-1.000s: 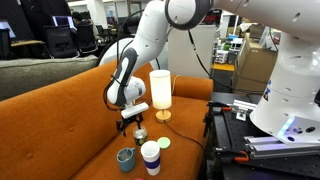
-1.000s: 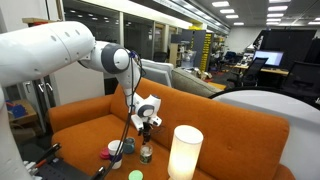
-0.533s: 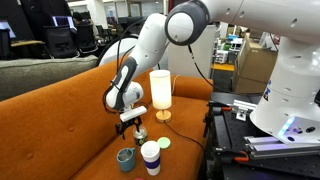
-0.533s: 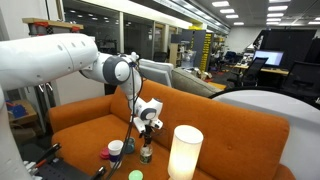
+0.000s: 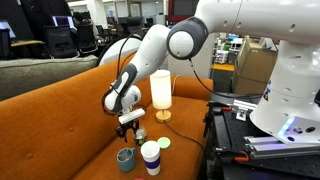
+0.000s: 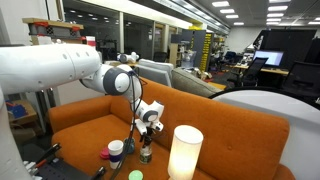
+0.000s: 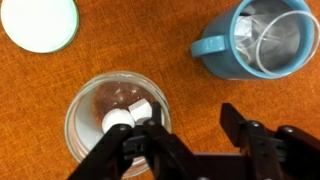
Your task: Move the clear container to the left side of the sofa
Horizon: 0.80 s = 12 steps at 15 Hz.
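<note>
The clear container point(image 7: 112, 120) is a small round see-through jar standing on the orange sofa point(image 5: 70, 120) seat; white bits show through its top. It also shows in both exterior views point(image 5: 140, 134) point(image 6: 146, 154). My gripper point(image 7: 195, 125) is open just above it. One finger overlaps the jar's right rim and the other hangs over bare fabric to the right, so the jar's right wall is between the jaws. The gripper shows in both exterior views point(image 5: 130, 123) point(image 6: 148, 128).
A teal cup point(image 7: 255, 40) point(image 5: 126, 158) and a white cup point(image 7: 40, 22) point(image 5: 150, 157) point(image 6: 115, 151) stand close to the jar. A lit lamp point(image 5: 160, 92) point(image 6: 185, 152) and a green disc point(image 5: 164, 143) sit nearby. The sofa seat point(image 6: 85, 140) stretches away beyond the cups.
The arm's elbow has swung and the gripper has shifted slightly and dropped a little over the jar. The jar and the cups have not moved.
</note>
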{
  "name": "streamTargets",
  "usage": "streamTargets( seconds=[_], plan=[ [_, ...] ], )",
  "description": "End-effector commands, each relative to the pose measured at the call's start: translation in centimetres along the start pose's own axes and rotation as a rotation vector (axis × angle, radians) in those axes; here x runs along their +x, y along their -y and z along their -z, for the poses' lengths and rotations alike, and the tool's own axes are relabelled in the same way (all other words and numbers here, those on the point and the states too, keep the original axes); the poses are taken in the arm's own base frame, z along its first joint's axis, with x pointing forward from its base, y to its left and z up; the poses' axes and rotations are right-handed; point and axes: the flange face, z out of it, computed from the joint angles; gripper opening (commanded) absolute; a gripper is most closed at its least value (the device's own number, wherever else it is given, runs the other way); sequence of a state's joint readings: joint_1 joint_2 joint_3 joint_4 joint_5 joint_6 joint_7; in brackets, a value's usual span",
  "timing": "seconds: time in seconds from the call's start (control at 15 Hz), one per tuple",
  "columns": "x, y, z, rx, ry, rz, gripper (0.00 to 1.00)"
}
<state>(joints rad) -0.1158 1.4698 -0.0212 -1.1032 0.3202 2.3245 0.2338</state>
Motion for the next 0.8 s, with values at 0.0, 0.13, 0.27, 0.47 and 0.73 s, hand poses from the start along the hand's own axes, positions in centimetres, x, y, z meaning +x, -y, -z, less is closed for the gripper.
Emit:
streamTargets(
  seconds=[0.0,0.13,0.27,0.47,0.73],
  plan=[
    [0.63,-0.58,0.89,-0.012,0.017,-0.015,0.34],
    [0.86,-0.96,1.09,-0.016,0.017,-0.021,0.20],
    [0.93,-1.25,1.11,-0.022,0.019,-0.025,0.06],
    [0.82,-1.41,0.95,-0.026,0.029,-0.026,0.00],
    [0.68,-1.49,1.37,-0.058,0.015,-0.013,0.02]
  ],
)
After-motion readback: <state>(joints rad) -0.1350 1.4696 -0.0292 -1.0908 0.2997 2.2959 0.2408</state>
